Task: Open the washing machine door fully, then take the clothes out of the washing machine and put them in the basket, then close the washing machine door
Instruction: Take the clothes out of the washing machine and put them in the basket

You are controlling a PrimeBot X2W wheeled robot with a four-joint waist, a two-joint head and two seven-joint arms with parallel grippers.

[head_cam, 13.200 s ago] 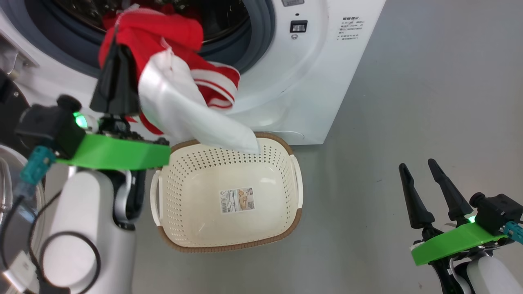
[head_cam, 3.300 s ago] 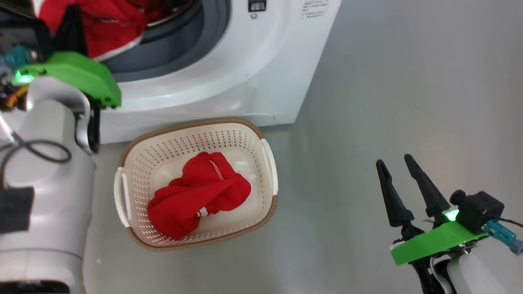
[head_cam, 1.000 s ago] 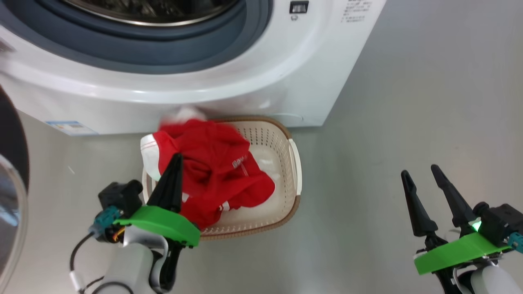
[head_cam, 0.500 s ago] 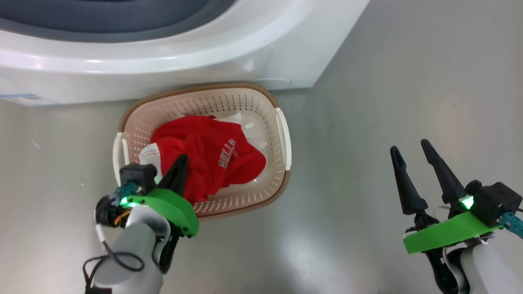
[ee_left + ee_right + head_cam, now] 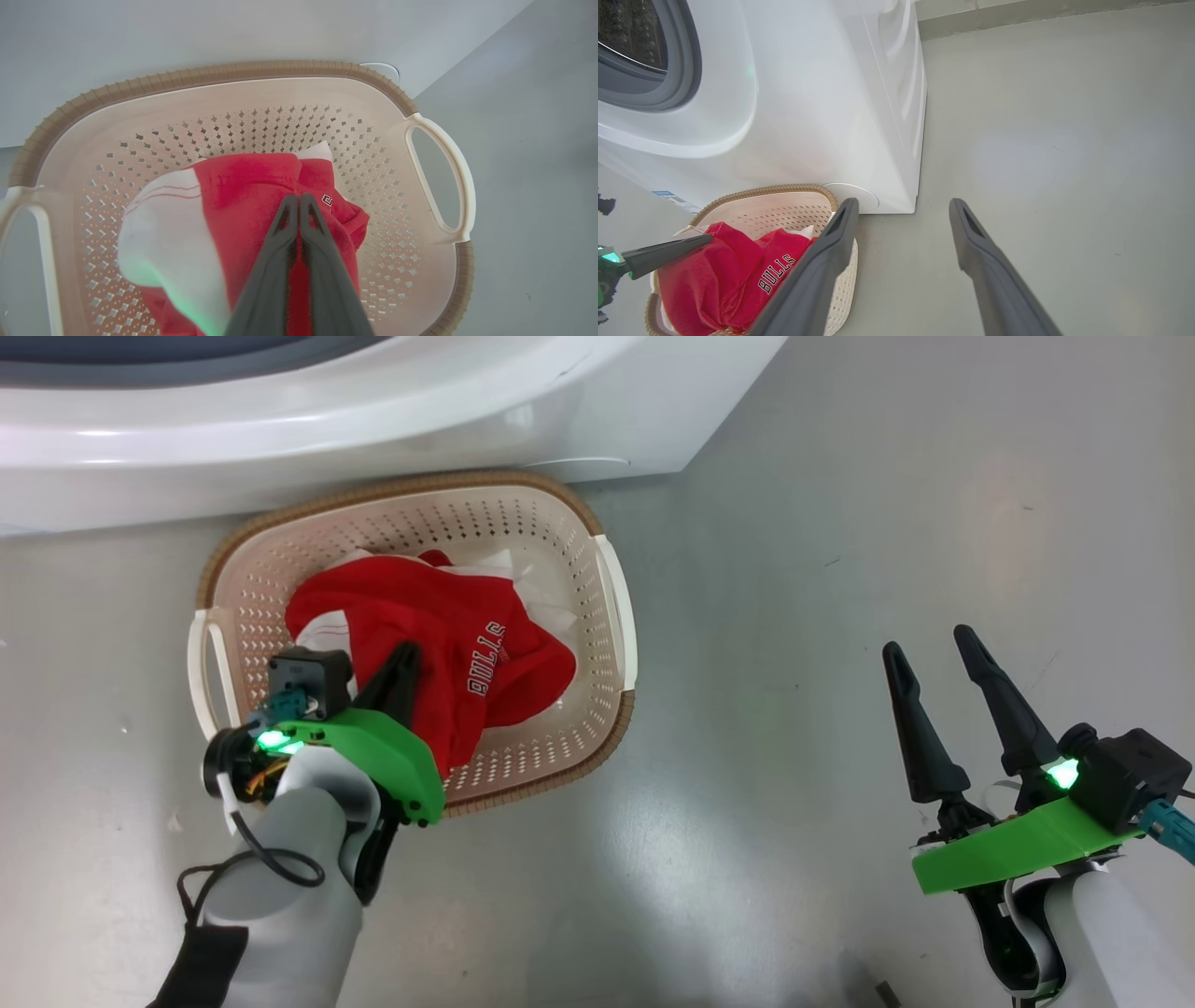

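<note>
While left claw [image 5: 298, 197] clenches clothes [image 5: 448, 616], basket [image 5: 411, 485] holds them (right claw [image 5: 926, 641] spread).

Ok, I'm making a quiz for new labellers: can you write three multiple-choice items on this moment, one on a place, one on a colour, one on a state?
1. Relative to the basket, the clothes lie: A beside it; B inside it; C under it.
2. The basket's rim is: A blue; B black; C brown.
3. The right end effector is: A open and empty; B shut on the clothes; C shut and empty.
Answers: 1 B, the red fabric sits within the perforated walls; 2 C, a brown woven-look band tops the cream walls; 3 A, its fingers stand apart with nothing between them.
</note>
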